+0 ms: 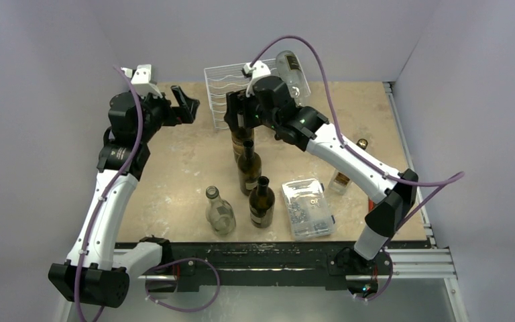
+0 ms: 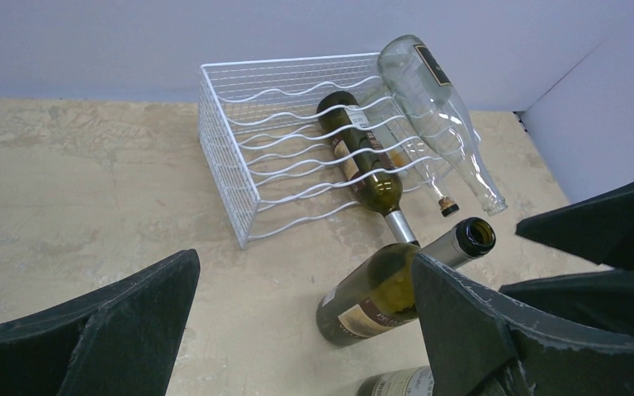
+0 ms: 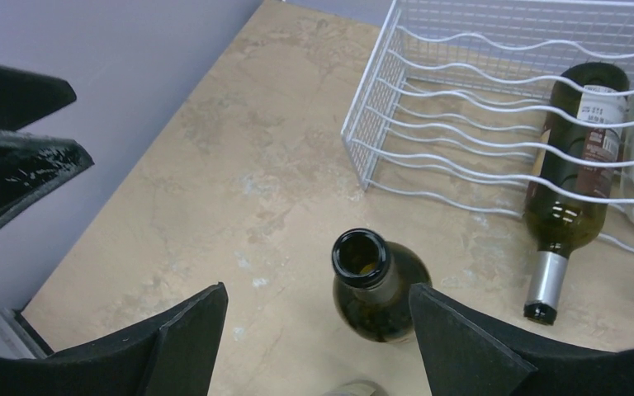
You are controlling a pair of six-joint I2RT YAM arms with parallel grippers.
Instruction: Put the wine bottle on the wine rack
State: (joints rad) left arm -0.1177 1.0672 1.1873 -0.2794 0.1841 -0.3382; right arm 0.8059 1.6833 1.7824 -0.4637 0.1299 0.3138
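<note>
The left arm climbs from its base, folds at the elbow and reaches toward the far side, the left claw held aloft with jaws spread wide. The right arm stretches diagonally to the far centre (its wrist tipped downward), and the right claw is parted a little less wide.

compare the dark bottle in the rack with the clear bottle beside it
The dark bottle is green glass with a silver foil neck; the clear bottle is colourless and bare-necked. The dark bottle lies low in the wine rack; the clear bottle sits higher, tilted. Both point necks outward.
</note>
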